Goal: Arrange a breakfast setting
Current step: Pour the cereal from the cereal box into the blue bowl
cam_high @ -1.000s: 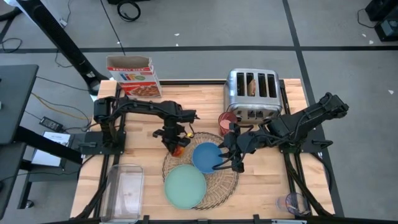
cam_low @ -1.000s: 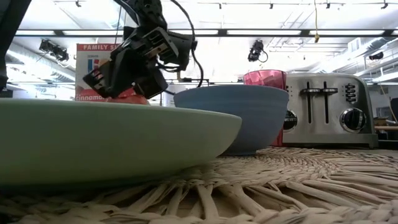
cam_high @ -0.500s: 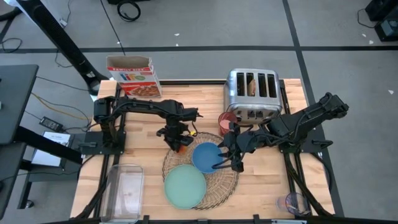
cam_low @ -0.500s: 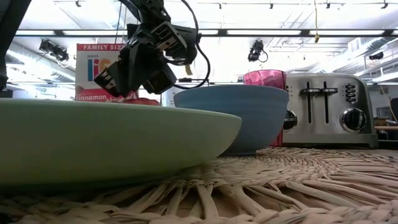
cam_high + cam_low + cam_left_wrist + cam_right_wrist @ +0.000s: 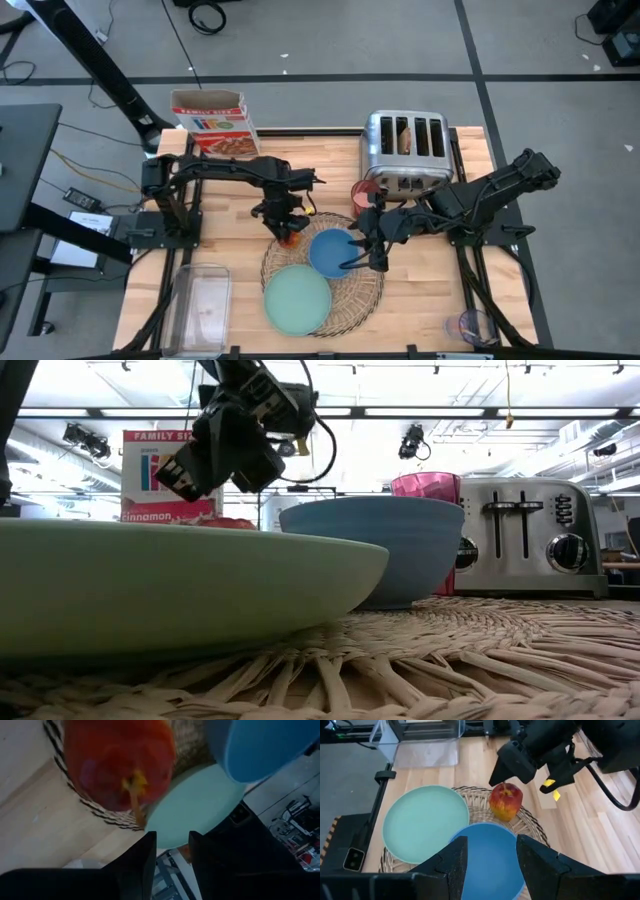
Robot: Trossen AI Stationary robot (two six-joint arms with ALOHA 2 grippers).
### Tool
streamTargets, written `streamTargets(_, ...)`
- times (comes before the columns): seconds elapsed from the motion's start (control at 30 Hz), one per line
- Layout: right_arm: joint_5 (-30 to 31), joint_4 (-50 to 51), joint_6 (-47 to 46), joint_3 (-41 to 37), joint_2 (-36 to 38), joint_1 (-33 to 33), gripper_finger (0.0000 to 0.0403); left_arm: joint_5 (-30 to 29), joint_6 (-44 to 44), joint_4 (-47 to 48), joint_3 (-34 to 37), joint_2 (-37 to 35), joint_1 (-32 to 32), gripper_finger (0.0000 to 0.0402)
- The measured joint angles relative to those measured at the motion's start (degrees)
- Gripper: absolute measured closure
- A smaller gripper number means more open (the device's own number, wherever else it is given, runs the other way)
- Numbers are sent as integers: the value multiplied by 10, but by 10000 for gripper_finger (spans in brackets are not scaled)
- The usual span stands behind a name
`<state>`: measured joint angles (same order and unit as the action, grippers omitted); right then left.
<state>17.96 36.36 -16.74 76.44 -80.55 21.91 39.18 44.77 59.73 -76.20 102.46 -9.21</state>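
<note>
The red apple (image 5: 506, 802) stands stem up on the far left rim of the round woven placemat (image 5: 365, 295). My left gripper (image 5: 285, 222) hangs open just above it, touching nothing. The mint-green plate (image 5: 297, 298) and the blue bowl (image 5: 330, 250) sit on the placemat. The pink cup (image 5: 364, 190) stands on the table beside the toaster. A toast slice (image 5: 404, 138) stands in a toaster slot. My right gripper (image 5: 365, 255) is open and empty over the bowl's right rim. The spoon is out of view.
The chrome toaster (image 5: 405, 155) stands at the far right. A cereal box (image 5: 215, 122) stands at the far left. A clear plastic bin (image 5: 200, 305) lies at the near left corner. Bare wood shows left of the placemat.
My left gripper has risen off the apple and now hangs clear above it. The apple stays upright on the placemat's rim.
</note>
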Motion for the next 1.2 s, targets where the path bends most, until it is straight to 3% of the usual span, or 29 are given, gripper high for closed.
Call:
streamTargets(0.2,16,-6,13,0,0,-4,227,4,0,21,0,-50,14,280)
streamTargets(0.37,51,21,16,35,3,-4,227,-9,10,22,1,-116,70,280)
streamTargets(0.57,56,128,11,124,6,-2,227,-159,29,-35,1,-190,164,281)
streamTargets(0.8,75,209,-87,173,6,33,227,-374,-32,-270,1,-222,294,281)
streamTargets(0.97,-1,279,-212,173,4,89,227,-410,-113,-431,1,-222,348,281)
streamTargets(1.2,-118,330,-419,173,-7,216,227,-412,-154,-488,1,-222,376,281)
